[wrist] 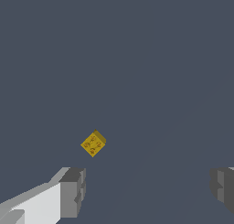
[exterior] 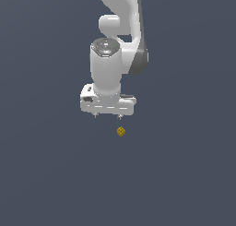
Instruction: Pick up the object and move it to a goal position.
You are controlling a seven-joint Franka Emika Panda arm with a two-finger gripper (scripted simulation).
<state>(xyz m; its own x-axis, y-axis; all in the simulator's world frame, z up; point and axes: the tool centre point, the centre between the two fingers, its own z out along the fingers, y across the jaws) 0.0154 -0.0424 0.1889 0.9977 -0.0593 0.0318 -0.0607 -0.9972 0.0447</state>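
One yellow cube (exterior: 120,131) lies apart from the spread tool (exterior: 108,115)

Bare ground all round the tiny cube (exterior: 120,131) — no obstacle under the wide-spread hand (exterior: 108,115), seemingly.

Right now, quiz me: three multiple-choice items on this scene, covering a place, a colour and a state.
1. Where is the cube relative to the claw in the exterior view?
A. below it, toward the view's right
B. above it
C. far to the view's left

2. What colour is the cube?
A. red
B. yellow-gold with darker spots
C. green

3. What is the claw's state?
A. shut on the cube
B. shut and empty
C. open and empty

Answers: 1 A, it sits just under the fingertip on the view's right; 2 B, the wrist view shows the spotted gold face; 3 C, the fingers stand wide apart, with the cube outside them.
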